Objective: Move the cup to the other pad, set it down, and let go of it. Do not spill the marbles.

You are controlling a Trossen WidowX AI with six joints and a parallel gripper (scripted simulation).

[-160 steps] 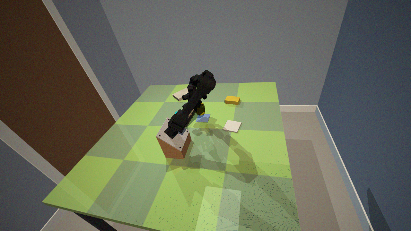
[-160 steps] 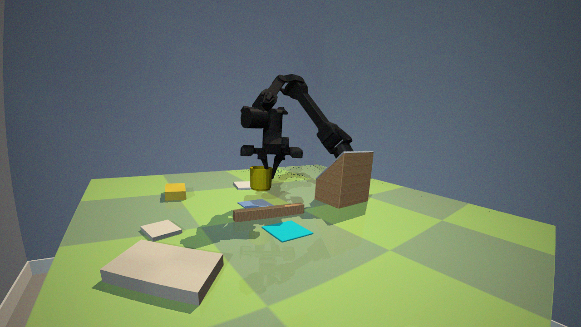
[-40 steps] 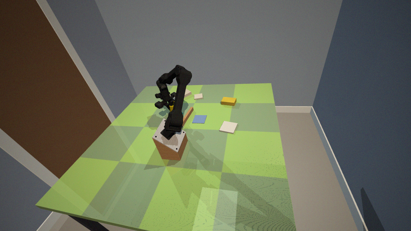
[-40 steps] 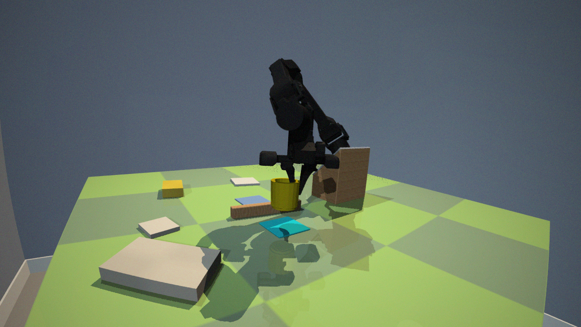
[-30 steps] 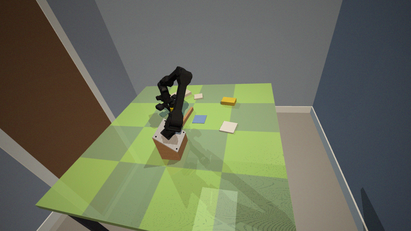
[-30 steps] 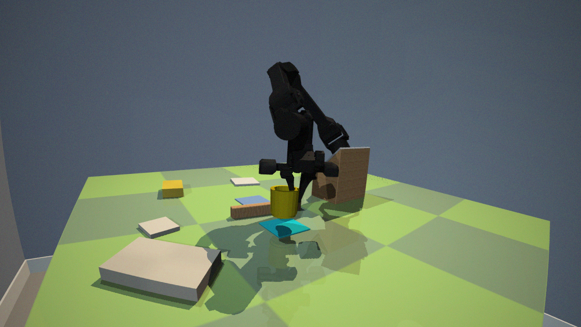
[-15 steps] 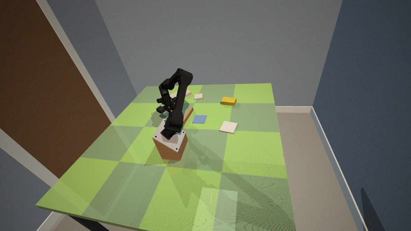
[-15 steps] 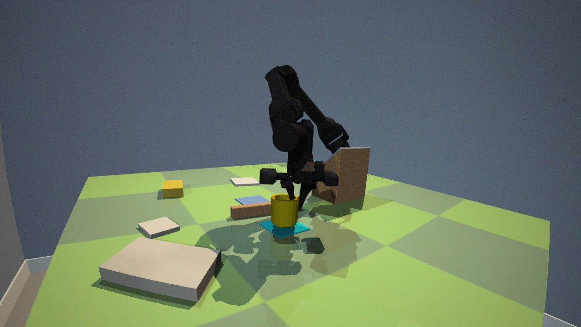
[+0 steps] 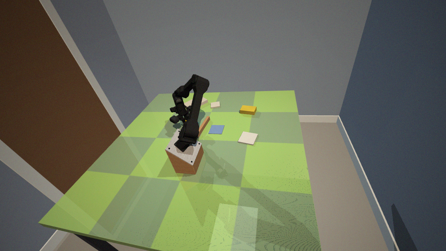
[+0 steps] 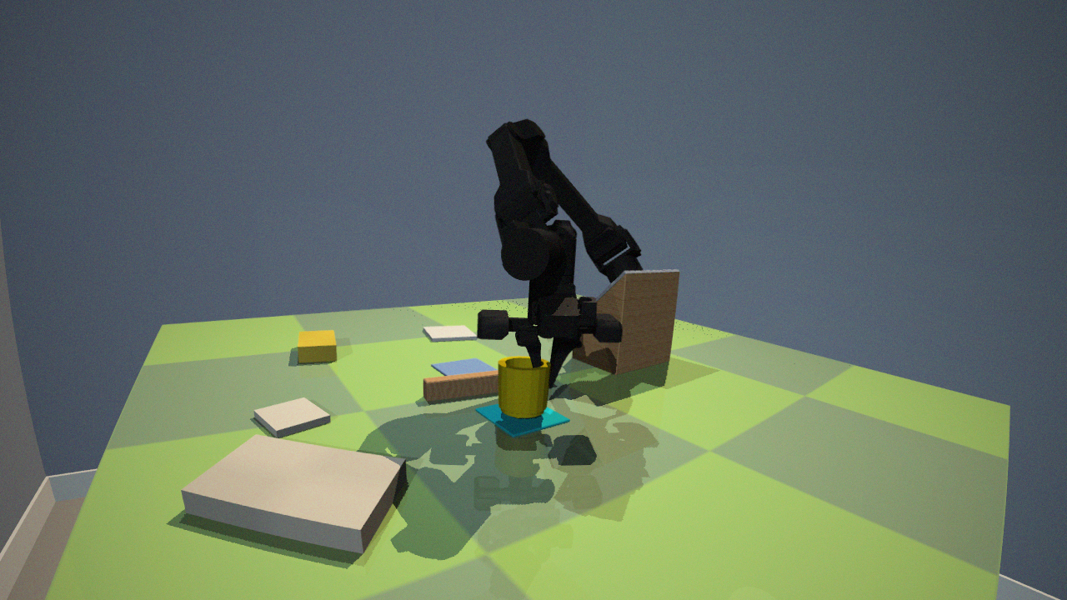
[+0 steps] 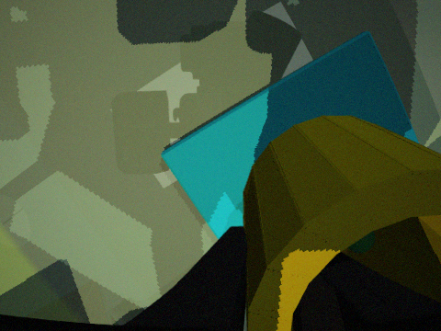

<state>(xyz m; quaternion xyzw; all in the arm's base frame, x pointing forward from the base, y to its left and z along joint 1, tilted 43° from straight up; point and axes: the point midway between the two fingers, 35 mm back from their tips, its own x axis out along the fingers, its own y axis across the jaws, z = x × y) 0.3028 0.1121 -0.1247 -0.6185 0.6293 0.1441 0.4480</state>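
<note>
The yellow cup [image 10: 522, 392] [image 11: 340, 152] is upright over the cyan pad [image 10: 550, 420] [image 11: 216, 161], very low over it or on it; I cannot tell if they touch. My gripper [image 10: 547, 371] [image 11: 261, 240] is shut on the cup's wall, one finger inside the cup and one outside. A dark green marble [image 11: 364, 242] shows dimly inside the cup; any others are hidden. In the top view the arm hides most of the cup and the cyan pad. The blue pad [image 9: 216, 129] [image 10: 462, 366] is bare.
A low wooden bar [image 9: 204, 125] [image 10: 458, 386] stands between the pads. A large beige block [image 10: 291, 485], a small beige block [image 9: 215, 104] [image 10: 291, 415], a yellow block [image 9: 248, 109] [image 10: 317, 346] and a white tile [image 9: 247, 137] [image 10: 448, 332] lie farther out. The wooden arm base [image 9: 185, 162] [image 10: 645, 321] stands nearby.
</note>
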